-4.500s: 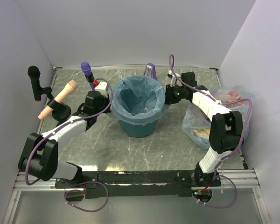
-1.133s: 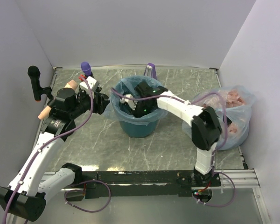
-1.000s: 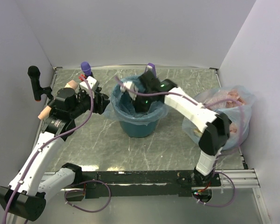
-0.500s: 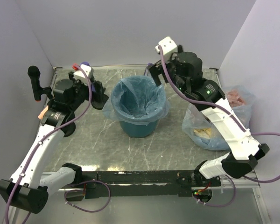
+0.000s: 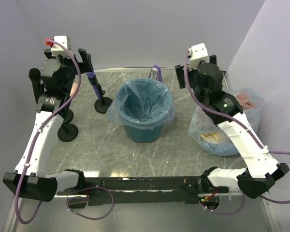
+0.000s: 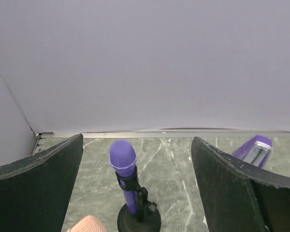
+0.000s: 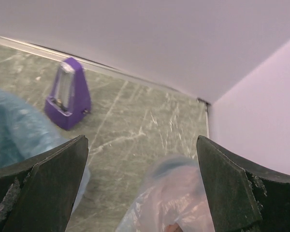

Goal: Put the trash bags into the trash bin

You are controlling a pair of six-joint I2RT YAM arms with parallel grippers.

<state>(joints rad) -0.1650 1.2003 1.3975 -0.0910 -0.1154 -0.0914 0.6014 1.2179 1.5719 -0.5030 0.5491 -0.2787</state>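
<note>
Trash bag [image 5: 144, 96], pale-blue film, lines the teal trash bin [image 5: 143, 134] at the middle of the table [image 5: 101, 145], its mouth folded out over the rim. Expect it to be very light, limp, slippery and easily torn. You would best pinch a gathered fold of the overhang, not a single taut layer. Left gripper [image 6: 137, 140] and right gripper [image 7: 141, 140] hang high, jaws spread wide, holding nothing. You will find no legible brand, label or writing, even on the purple metronome [image 7: 67, 94].

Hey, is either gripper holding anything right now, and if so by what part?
Nothing is held: the left gripper and right gripper are both open, clear of the trash bag.
</note>
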